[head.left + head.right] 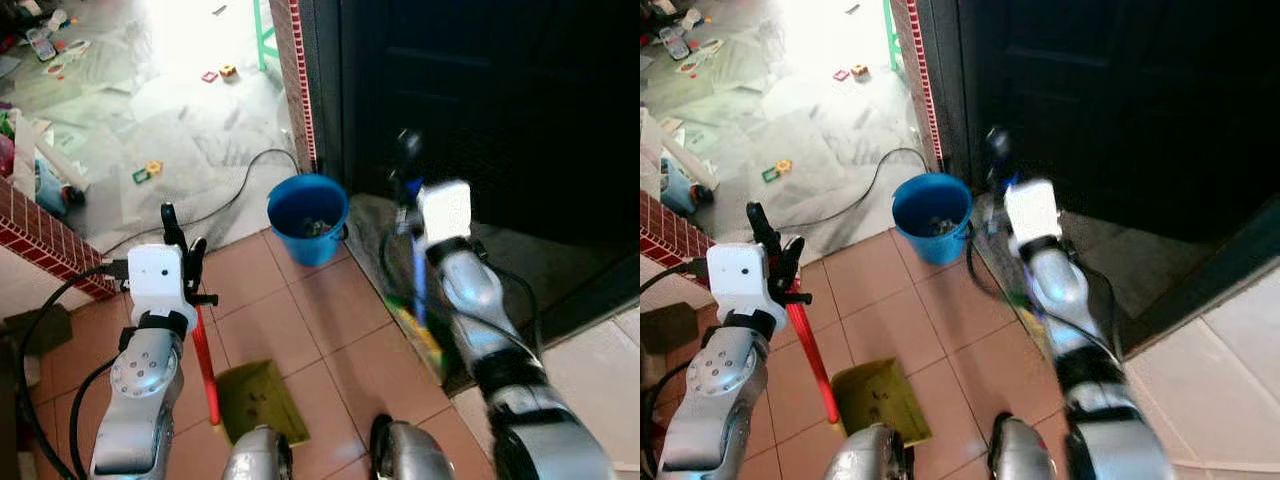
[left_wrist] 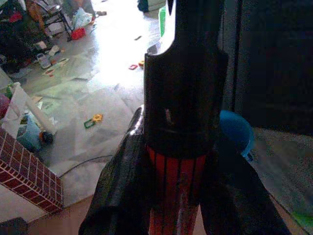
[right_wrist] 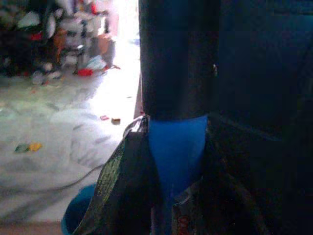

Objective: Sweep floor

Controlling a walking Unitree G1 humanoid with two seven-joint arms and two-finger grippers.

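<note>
Fingers of the left gripper (image 1: 183, 232) clamped the red dustpan handle (image 1: 205, 365) at lower left, while the right gripper (image 1: 405, 165) gripped the blue broom handle (image 1: 418, 285) beside the blue bucket (image 1: 307, 218).

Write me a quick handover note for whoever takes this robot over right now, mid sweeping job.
Left gripper: shut on the red dustpan handle; the yellow-green dustpan rests on the terracotta tile floor near the robot's feet.
Right gripper: shut on the blue broom handle, held by the dark doorway.
Blue bucket stands ahead at the tile edge, with something dark inside it.
Done: both tools in hand.
Left: small toys and scraps lie on the grey floor beyond; a black cable runs across the grey floor, so sweep around it.
</note>
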